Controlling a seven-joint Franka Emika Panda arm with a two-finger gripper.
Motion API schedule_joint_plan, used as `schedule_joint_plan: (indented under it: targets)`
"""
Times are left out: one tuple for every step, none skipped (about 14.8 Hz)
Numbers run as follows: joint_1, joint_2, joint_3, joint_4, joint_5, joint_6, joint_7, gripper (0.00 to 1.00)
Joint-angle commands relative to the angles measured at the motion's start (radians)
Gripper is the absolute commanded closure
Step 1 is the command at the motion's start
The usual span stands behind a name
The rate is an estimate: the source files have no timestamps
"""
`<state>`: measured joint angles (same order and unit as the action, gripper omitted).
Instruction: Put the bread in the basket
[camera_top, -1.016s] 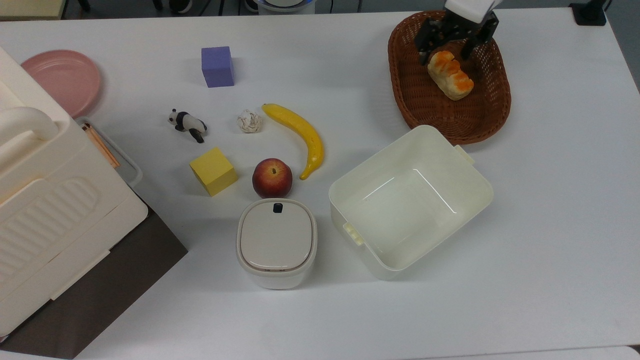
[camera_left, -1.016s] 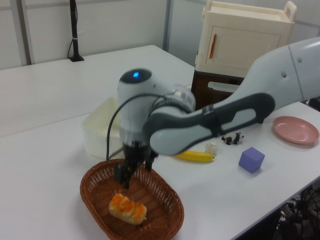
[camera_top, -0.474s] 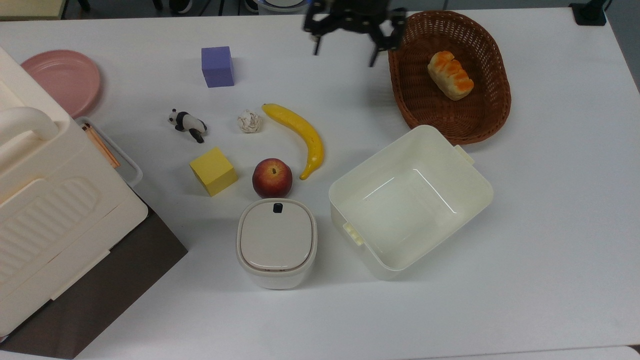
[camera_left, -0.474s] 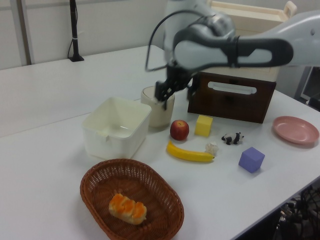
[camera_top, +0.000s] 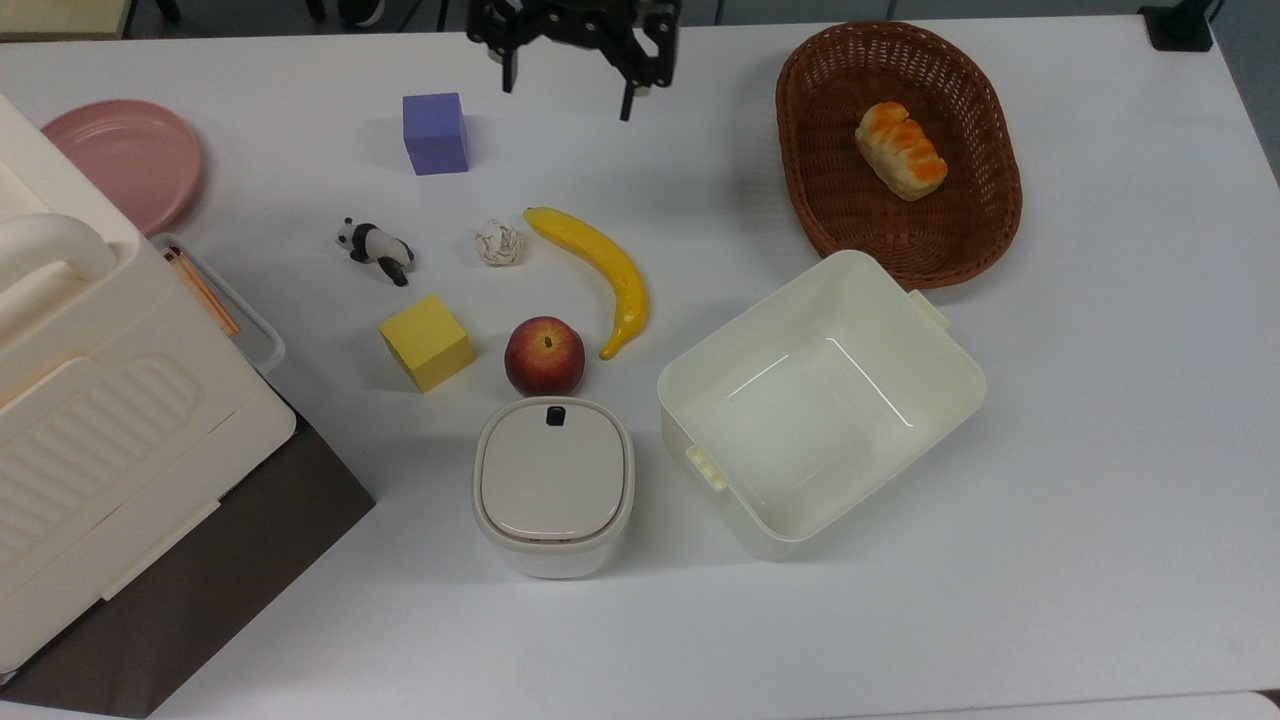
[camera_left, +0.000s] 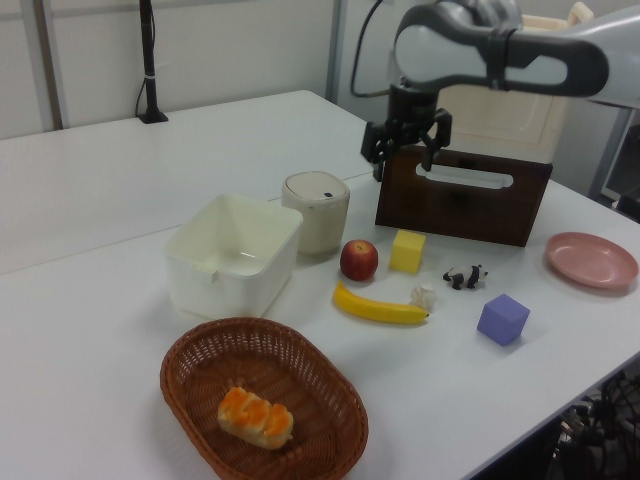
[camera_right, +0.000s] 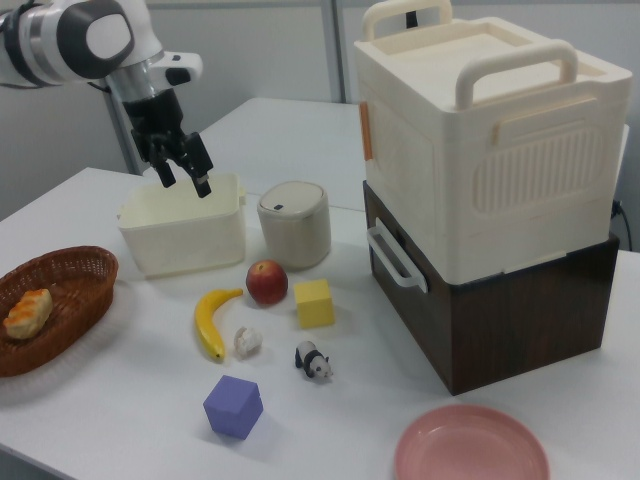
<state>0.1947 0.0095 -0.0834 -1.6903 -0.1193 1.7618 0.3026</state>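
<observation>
Already bread (camera_top: 900, 150) lies in basket (camera_top: 990, 220), top view's far right, task looks done. Pincer (camera_top: 570, 75) hangs wide open, empty, well apart above worktop (camera_top: 1100, 450). Bread likely light, squashy, glossy top maybe slippery; grip across pale sides.

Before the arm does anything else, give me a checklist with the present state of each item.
1. Bread inside the basket: ok, it lies on the basket floor.
2. Gripper empty: ok, fingers spread, nothing between them.
3. Gripper away from the basket: ok, it hangs above the table's far edge near the purple cube.
4. Bread clear of the rim: ok, it sits inside the weave in the left view.
5. Banana and apple resting on the table, apart from the gripper: ok.
</observation>
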Motion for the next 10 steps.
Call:
schedule_joint_plan:
  targets:
    - [-0.006, -0.014, -0.053, 0.044, 0.084, -0.091, -0.141, 0.0]
    - [-0.015, -0.014, -0.053, 0.05, 0.087, -0.1, -0.169, 0.0]
    - [-0.017, -0.014, -0.053, 0.051, 0.087, -0.105, -0.177, 0.0]
    - [-0.018, -0.014, -0.055, 0.052, 0.087, -0.105, -0.177, 0.0]
    - [-0.018, -0.016, -0.055, 0.052, 0.087, -0.105, -0.177, 0.0]
    - [-0.018, -0.016, -0.055, 0.052, 0.089, -0.105, -0.177, 0.0]
    - [-0.017, -0.016, -0.055, 0.051, 0.09, -0.107, -0.177, 0.0]
    - [-0.017, -0.016, -0.055, 0.051, 0.09, -0.108, -0.177, 0.0]
    - [-0.017, -0.016, -0.055, 0.051, 0.092, -0.114, -0.175, 0.0]
    - [-0.017, -0.013, -0.053, 0.051, 0.093, -0.116, -0.175, 0.0]
